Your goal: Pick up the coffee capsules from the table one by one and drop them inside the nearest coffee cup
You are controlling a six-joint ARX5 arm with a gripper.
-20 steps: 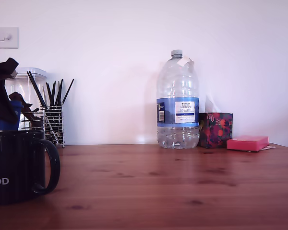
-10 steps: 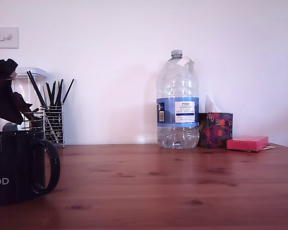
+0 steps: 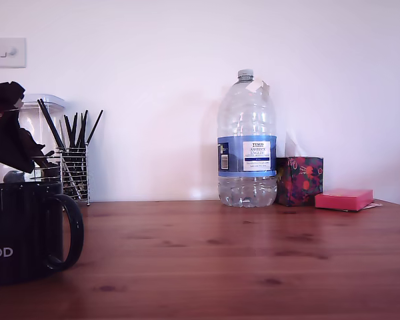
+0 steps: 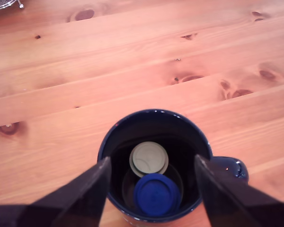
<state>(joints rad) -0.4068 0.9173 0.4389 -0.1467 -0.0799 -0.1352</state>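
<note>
The black coffee cup (image 3: 20, 227) with white letters "OOD" stands at the exterior view's left edge, handle towards the right. My gripper (image 3: 27, 157) hangs just above its rim. In the wrist view my gripper (image 4: 152, 160) is open, its dark fingers (image 4: 85, 194) spread to either side of the cup's (image 4: 132, 118) mouth with nothing between them. Both coffee capsules lie inside the cup: the pale green one (image 4: 149, 158) and the dark blue one (image 4: 157, 195), side by side and touching.
Behind the cup stand a clear canister (image 3: 37, 123) and a wire holder of black stirrers (image 3: 73, 170). A large water bottle (image 3: 247, 143), a patterned tissue box (image 3: 300, 180) and a pink notepad (image 3: 343, 199) sit at the back right of the wooden table (image 3: 240, 260).
One second ago the blue capsule hung in my shut gripper above the cup. It has since been let go and lies in the cup; my gripper has opened and stayed at about the same height.
</note>
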